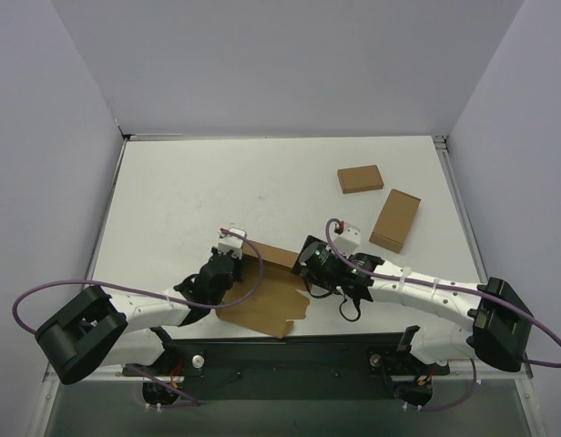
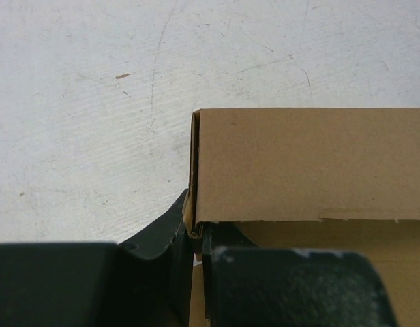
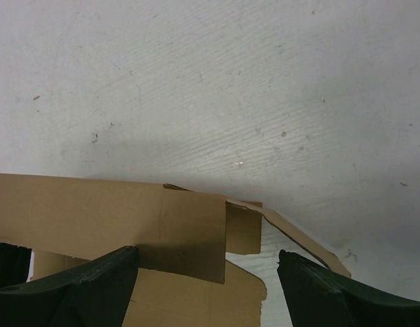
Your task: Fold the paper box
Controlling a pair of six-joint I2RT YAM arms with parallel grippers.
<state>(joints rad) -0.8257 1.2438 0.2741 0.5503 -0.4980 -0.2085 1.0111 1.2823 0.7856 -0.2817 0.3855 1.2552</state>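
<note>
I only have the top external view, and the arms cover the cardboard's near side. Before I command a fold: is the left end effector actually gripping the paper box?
Observer: Yes. In the left wrist view the left end effector is shut on the corner edge of an upturned panel of the paper box.
Operator: And the right one, is it holding anything?
Observer: No. In the right wrist view the right end effector is open, its fingers wide apart, with a raised flap just ahead of them.
</note>
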